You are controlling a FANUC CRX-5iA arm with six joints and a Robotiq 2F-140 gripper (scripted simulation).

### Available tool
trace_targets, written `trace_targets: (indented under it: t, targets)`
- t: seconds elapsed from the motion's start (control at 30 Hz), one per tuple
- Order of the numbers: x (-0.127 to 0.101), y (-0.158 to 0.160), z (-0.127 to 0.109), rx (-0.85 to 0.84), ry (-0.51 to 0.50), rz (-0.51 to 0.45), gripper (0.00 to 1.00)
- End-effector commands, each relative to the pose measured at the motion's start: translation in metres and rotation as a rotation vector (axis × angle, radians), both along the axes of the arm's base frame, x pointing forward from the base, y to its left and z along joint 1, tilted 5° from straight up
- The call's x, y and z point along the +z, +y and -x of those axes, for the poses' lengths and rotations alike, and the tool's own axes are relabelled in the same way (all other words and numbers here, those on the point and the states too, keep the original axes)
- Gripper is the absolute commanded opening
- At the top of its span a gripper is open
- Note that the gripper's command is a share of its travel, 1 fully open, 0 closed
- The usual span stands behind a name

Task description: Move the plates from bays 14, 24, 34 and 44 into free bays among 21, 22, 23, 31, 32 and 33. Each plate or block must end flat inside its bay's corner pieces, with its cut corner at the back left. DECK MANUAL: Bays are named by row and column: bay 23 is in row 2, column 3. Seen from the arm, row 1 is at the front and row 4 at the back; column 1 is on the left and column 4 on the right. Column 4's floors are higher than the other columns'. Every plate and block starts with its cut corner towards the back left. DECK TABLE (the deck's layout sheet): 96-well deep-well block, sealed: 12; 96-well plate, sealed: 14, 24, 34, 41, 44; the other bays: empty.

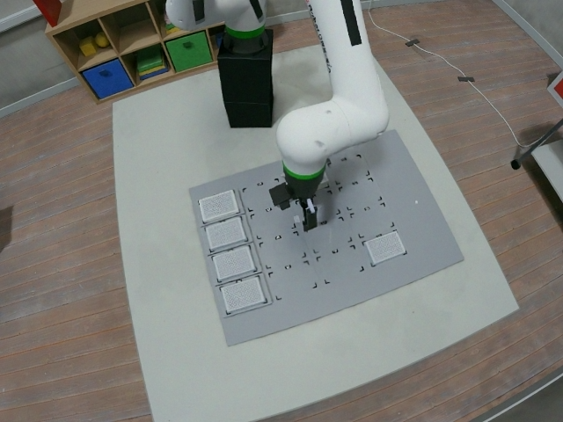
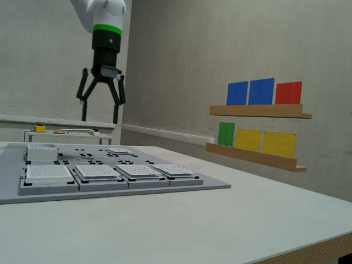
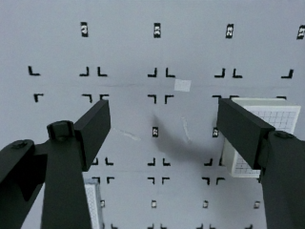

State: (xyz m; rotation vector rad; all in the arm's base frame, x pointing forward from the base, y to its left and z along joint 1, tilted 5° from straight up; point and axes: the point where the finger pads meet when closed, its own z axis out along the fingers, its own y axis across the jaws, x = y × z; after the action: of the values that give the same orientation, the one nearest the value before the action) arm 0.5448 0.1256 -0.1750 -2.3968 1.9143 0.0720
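Four sealed white plates lie in the raised column 4 bays: bay 14 (image 1: 218,205) (image 2: 48,174), bay 24 (image 1: 225,233) (image 2: 96,171), bay 34 (image 1: 233,262) (image 2: 138,170) and bay 44 (image 1: 242,294) (image 2: 172,169). My gripper (image 1: 309,218) (image 2: 99,113) (image 3: 163,113) is open and empty. It hangs high above the empty middle bays of the grey deck (image 1: 325,236), fingers pointing down. The bays under it show only black corner marks (image 3: 159,98).
A sealed plate lies in bay 41 (image 1: 384,247) (image 2: 119,150). The tall deep-well block in bay 12 (image 2: 41,152) is hidden by the arm in the top view. The arm's black pedestal (image 1: 245,76) stands behind the deck.
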Motion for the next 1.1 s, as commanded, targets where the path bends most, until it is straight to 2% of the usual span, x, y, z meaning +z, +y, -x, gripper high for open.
trace_targets:
  t: [0.0,0.53,0.57,0.63,1.07]
  targets:
    - [-0.012,0.001,0.003,-0.021,-0.004,0.002,0.70]
    - [-0.012,0.001,0.003,-0.021,-0.004,0.002,0.70]
    - [-0.012,0.002,0.007,-0.021,-0.004,0.002,1.00]
    - [-0.012,0.002,0.007,-0.021,-0.004,0.002,1.00]
    - [-0.014,0.004,0.059,-0.021,-0.003,0.002,1.00]
